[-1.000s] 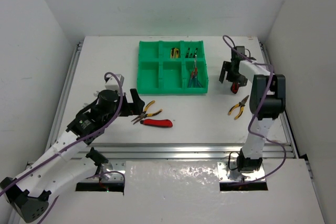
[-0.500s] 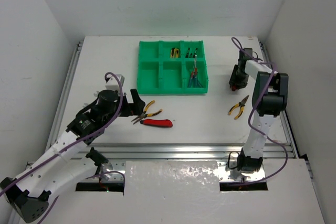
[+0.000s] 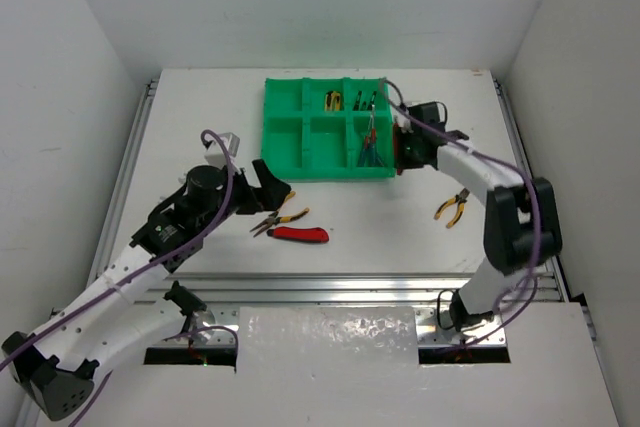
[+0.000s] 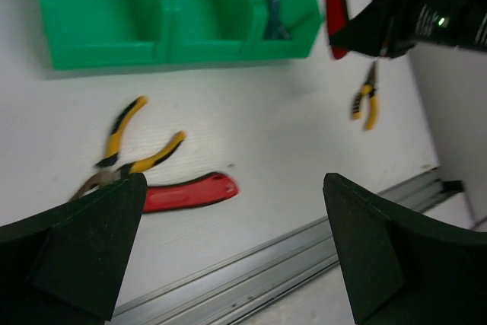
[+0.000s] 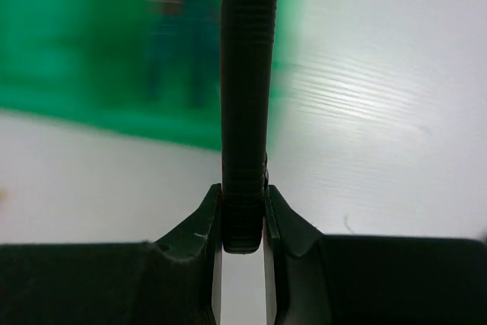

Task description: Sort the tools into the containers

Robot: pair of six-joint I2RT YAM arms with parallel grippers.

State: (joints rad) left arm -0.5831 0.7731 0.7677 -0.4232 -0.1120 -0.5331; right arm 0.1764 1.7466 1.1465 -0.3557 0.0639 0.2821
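The green tray (image 3: 285,132) of containers lies at the back centre, also seen in the left wrist view (image 4: 152,5) and blurred in the right wrist view (image 5: 76,51). Tools lie in its back middle (image 3: 333,100), back right (image 3: 365,100) and front right (image 3: 370,147) compartments. My right gripper (image 3: 408,147) (image 5: 243,195) is shut on a red-and-black utility knife (image 5: 247,74) (image 4: 335,5), held just right of the tray's front right corner. My left gripper (image 3: 272,187) (image 4: 232,218) hangs open above yellow-handled pliers (image 3: 280,212) (image 4: 125,146) and a red utility knife (image 3: 298,234) (image 4: 186,192).
A second pair of yellow-handled pliers (image 3: 453,207) (image 4: 365,100) lies on the white table at the right. An aluminium rail (image 3: 330,287) runs along the near edge. White walls close in the table on three sides.
My right gripper closed on the red-and-black knife at the table's right side and carried it left to the tray's corner. The left gripper shifted slightly right.
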